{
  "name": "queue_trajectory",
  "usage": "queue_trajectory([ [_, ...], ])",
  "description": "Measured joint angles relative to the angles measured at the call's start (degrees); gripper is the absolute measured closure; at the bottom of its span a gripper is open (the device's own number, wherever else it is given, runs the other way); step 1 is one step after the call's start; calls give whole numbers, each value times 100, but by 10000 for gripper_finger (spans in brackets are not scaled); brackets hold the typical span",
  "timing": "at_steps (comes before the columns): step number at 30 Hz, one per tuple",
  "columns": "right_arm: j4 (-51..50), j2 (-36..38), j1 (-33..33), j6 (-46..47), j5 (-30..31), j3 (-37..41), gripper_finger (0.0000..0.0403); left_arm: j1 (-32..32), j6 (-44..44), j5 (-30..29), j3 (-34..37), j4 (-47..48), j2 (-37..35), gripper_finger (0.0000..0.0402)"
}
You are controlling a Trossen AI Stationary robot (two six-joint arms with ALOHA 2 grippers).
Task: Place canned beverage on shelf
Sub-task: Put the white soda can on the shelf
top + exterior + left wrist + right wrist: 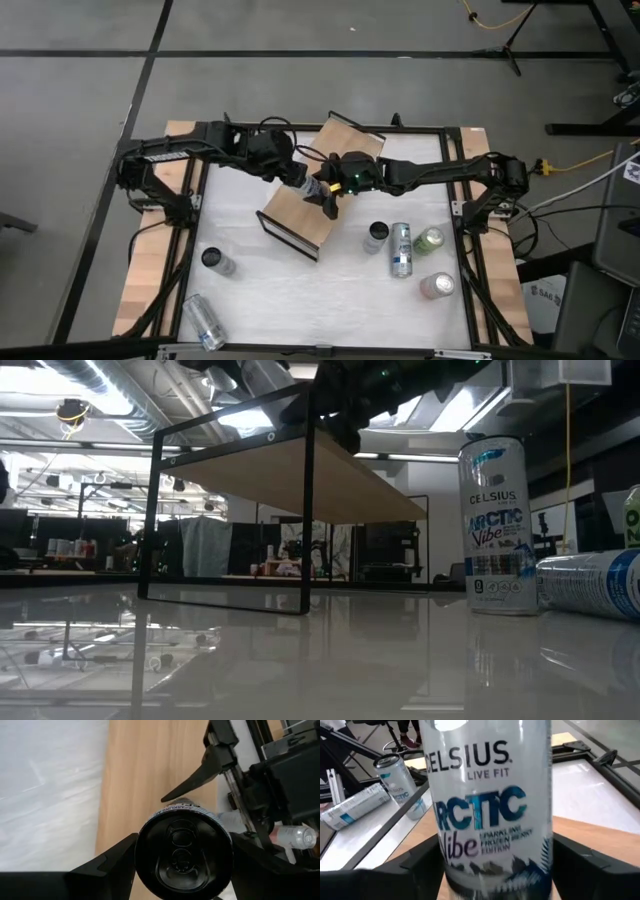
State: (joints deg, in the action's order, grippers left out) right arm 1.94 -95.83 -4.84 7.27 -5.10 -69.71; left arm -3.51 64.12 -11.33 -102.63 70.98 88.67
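White tabletop (pixel 330 290) spans the scene, bordered by a black frame, with grey floor beyond; we read it from the left arm across to the right.

Left: two spare cans lie well clear of the left gripper (pixel 303 183), one upright (pixel 213 260) and one on its side (pixel 204 321) at the near edge. From the left wrist view we see this gripper's fingers (pixel 107 865) closed on either side of the canned beverage (pixel 184 854), whose top faces the camera; the can is held over the light-wood shelf (pixel 300 215).

Centre: the shelf stands askew on the table, its black end frames at either end. Both grippers meet above its middle.

Right: the right gripper (pixel 330 200) sits just beside the left one. In the right wrist view the Celsius can fills the space between its fingers (pixel 422 862), which bracket the can's sides. We cannot tell whether they press on it or stand slightly off it.

Further right, four more cans (pixel 400 248) rest on the table, apart from both tools.

We judge the step in hand to be a handover or joint steadying of the can above the board. The next move calls for one gripper to let go cleanly, and for the can to be lowered upright onto the wood before release.
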Motion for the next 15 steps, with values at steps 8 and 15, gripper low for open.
queue_trajectory([
  [8,36,0,0,-1,-2,0,166,-7,-58,81,2,-44,-7,153],
  [15,36,0,-2,-11,-6,0,161,-7,-170,157,2,-90,-33,117],
])
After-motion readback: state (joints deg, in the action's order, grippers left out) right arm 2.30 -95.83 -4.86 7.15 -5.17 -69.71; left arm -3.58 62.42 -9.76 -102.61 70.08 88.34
